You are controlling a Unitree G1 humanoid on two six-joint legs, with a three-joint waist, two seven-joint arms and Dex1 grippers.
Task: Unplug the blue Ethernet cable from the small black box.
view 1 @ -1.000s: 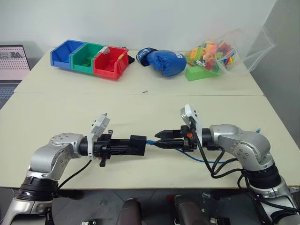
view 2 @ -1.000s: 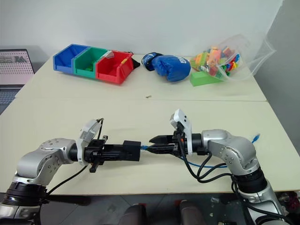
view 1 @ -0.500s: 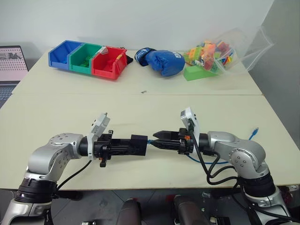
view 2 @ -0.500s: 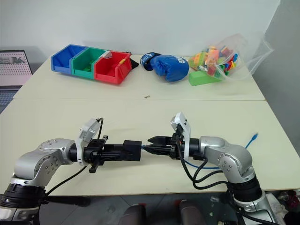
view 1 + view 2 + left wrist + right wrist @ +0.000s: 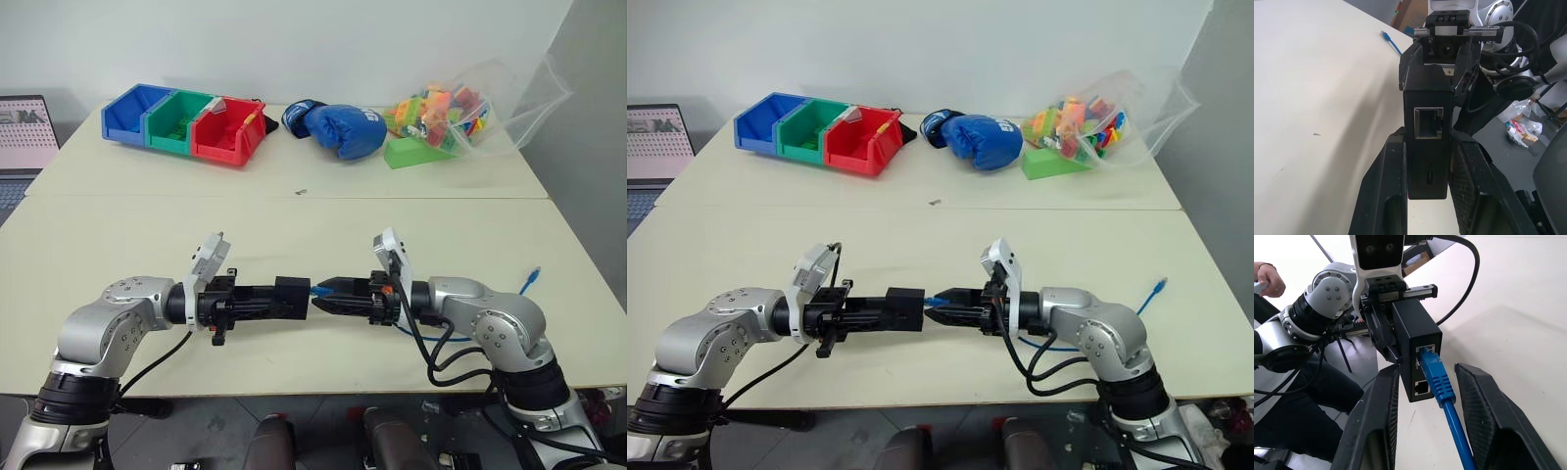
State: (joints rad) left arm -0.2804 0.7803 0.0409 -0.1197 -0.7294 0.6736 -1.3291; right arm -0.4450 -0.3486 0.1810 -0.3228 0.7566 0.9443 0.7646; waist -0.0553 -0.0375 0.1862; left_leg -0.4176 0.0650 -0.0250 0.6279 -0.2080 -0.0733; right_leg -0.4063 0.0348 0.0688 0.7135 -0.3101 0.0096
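Left gripper (image 5: pixel 1422 171) clamped on small black box (image 5: pixel 1427 132), held above near table (image 5: pixel 118 225) edge. Blue Ethernet cable (image 5: pixel 1442 387) still plugged in; right gripper (image 5: pixel 1437 391) fingers straddle plug, apart, not gripping.

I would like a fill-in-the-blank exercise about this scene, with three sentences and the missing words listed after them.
1. The left gripper is shut on the small black ____.
2. The blue Ethernet cable is plugged into the small black box, and its plug lies between the open fingers of the ____ gripper.
3. At the far side of the table, the blue boxing glove lies beside the ____ bin.

Missing words: box; right; red
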